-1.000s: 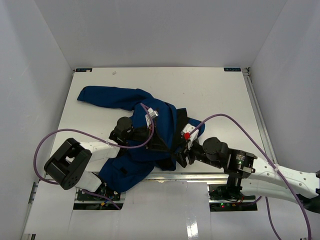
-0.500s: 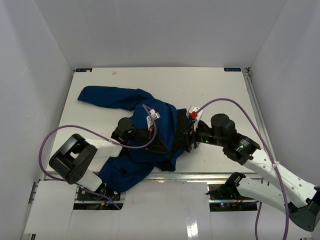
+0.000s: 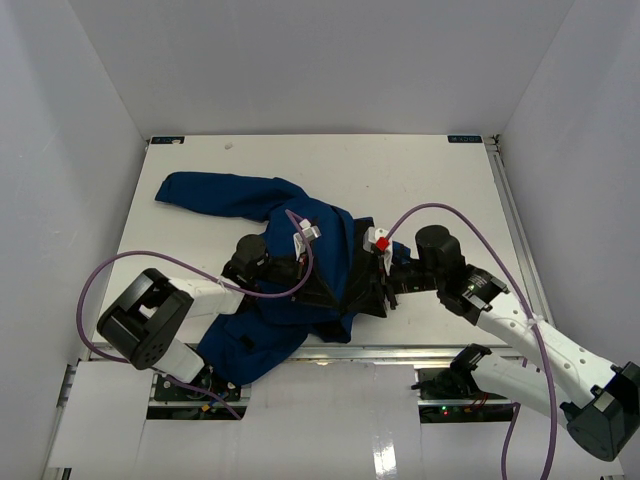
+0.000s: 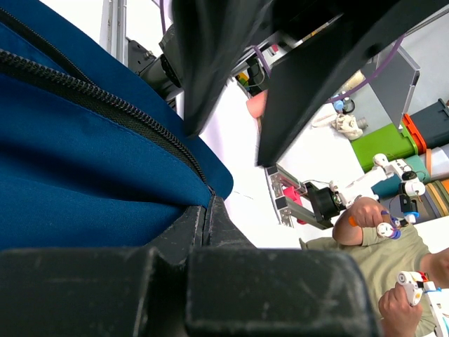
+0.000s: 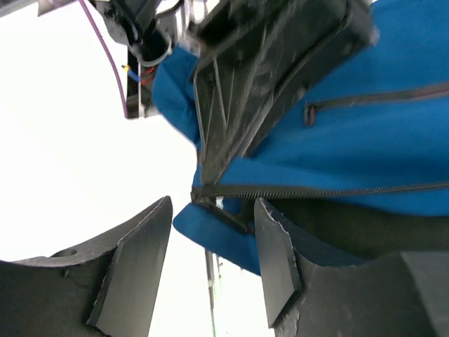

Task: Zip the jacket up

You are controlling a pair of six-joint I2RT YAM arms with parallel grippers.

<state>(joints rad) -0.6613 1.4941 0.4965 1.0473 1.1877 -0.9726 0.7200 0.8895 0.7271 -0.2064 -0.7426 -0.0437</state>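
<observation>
right hand [image 3: 378,293] stayed at the jacket [image 3: 240,195] front edge, purple cable [image 3: 470,227] loop about where it was

We see a royal-blue jacket [image 3: 230,192] with black zipper teeth [image 4: 91,95] and a black lining [image 5: 351,221]. The table [image 3: 420,170] is plain white. The cables [image 3: 430,206] are purple.

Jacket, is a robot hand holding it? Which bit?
The left hand pinches the jacket at its blue edge, just where the zipper ends. The right hand is open around the zipper's end, not gripping.
</observation>
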